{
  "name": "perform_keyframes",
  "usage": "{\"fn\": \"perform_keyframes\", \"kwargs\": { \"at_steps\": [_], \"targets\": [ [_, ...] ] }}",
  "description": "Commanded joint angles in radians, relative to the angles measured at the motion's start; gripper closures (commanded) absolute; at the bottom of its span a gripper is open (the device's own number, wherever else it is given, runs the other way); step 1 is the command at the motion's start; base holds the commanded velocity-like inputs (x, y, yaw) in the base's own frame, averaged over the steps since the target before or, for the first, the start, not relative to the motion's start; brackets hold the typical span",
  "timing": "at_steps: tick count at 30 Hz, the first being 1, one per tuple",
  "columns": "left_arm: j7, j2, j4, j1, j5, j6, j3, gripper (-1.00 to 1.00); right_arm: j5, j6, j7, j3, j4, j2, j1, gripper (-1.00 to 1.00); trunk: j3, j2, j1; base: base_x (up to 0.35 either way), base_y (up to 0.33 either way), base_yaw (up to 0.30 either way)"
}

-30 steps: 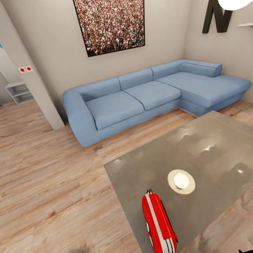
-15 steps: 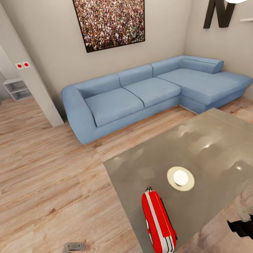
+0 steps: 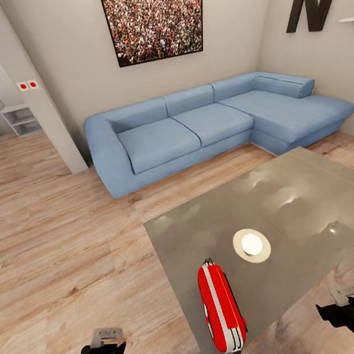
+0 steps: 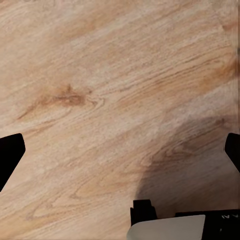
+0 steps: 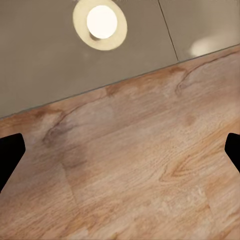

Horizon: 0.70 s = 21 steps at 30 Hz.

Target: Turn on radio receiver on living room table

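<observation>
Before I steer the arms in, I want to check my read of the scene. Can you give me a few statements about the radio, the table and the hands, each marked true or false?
1. The radio receiver lies on the table, near its near edge. True.
2. The left hand is touching the radio. False: it hangs over the wood floor, apart from it.
3. The right hand holds the radio. False: it holds nothing.
4. A blue sofa stands beyond the table. True.
5. The round bright spot on the tabletop lies beyond the radio. True.
</observation>
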Motion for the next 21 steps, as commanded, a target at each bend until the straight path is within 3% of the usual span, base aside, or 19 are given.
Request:
{"fn": "perform_keyframes", "kwargs": {
  "at_steps": [1,11,12,16,21],
  "targets": [
    [0.0,-0.004,-0.001,0.0,0.0,0.0,0.0,-1.0,0.0,0.0,0.0,0.0,-0.003,0.0,0.0,-1.0,-0.002,0.0,0.0,0.0,0.0,0.0],
    [0.001,-0.077,0.001,-0.023,-0.006,-0.002,-0.002,-1.0,-0.001,0.004,0.005,0.0,-0.055,0.001,0.001,-1.0,-0.018,0.0,0.0,0.0,0.0,0.0],
    [0.001,-0.096,0.005,-0.027,-0.019,-0.002,-0.003,-1.0,-0.001,0.004,0.005,0.0,-0.057,0.001,0.0,-1.0,-0.02,0.0,0.0,0.0,0.0,0.0],
    [0.001,-0.105,0.009,-0.029,-0.051,-0.011,-0.004,-1.0,-0.001,0.005,0.005,0.0,-0.058,0.001,0.001,-1.0,-0.026,0.0,0.0,0.0,0.0,0.0],
    [0.002,-0.106,0.013,-0.029,-0.06,-0.016,-0.003,-1.0,0.0,0.005,0.005,0.0,-0.059,0.002,0.0,-1.0,-0.035,0.0,0.0,0.0,0.0,0.0]
  ]
}}
